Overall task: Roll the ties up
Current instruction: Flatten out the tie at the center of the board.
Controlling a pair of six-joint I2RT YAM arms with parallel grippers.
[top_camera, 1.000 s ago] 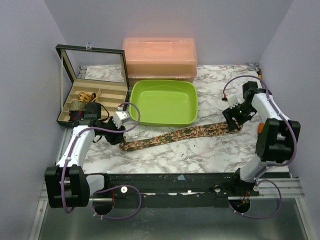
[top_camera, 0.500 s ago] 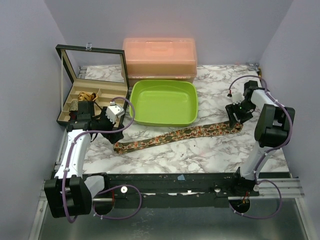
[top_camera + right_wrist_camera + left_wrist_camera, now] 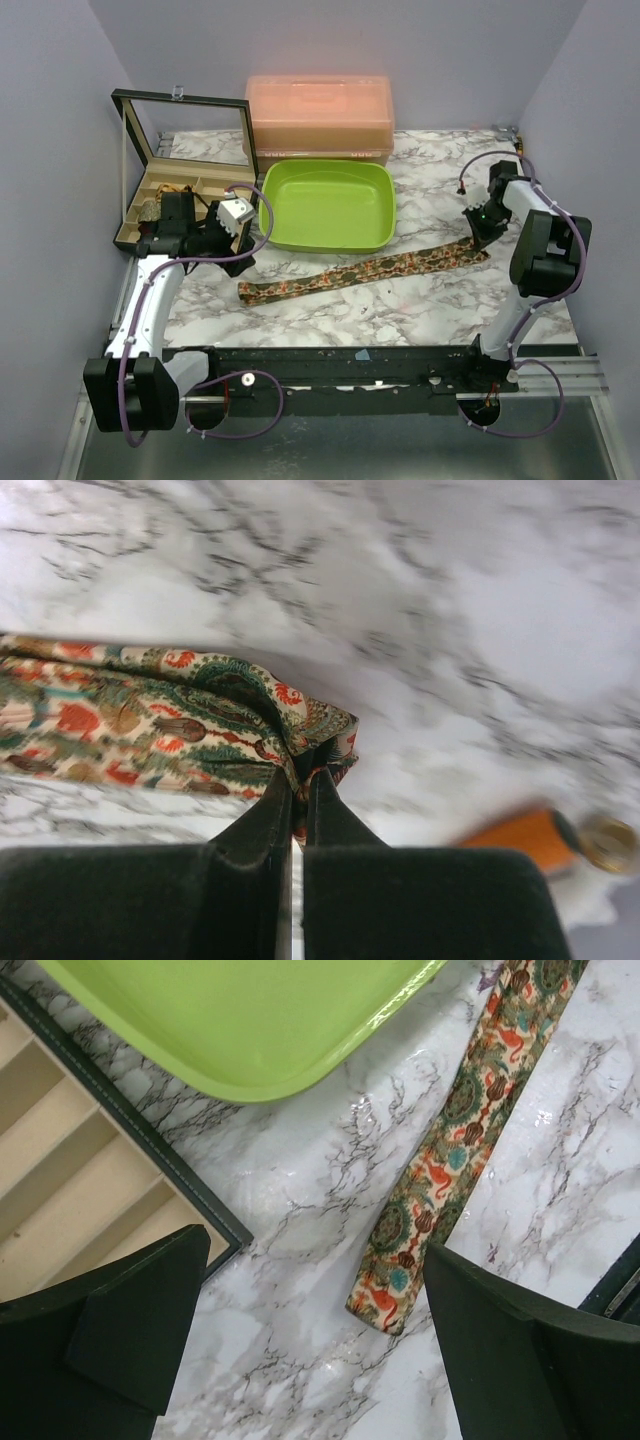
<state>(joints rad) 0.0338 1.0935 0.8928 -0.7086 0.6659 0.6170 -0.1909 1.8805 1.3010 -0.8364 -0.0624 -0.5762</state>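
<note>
One floral tie lies flat and unrolled across the marble table, running from lower left to upper right. My right gripper is shut on its wide right end, and in the right wrist view the fabric bunches up between the right gripper's closed tips. My left gripper hangs open above bare marble between the box and the tray. Its fingers hold nothing, and the tie's narrow end lies just inside the right finger.
A lime-green tray sits at mid-back with a closed orange plastic case behind it. An open divided box at the left holds rolled patterned fabric. Lilac walls close in the back and both sides.
My left gripper opened wider and rose toward the box. My right gripper closed on the wide end, and the tie slid slightly right.
</note>
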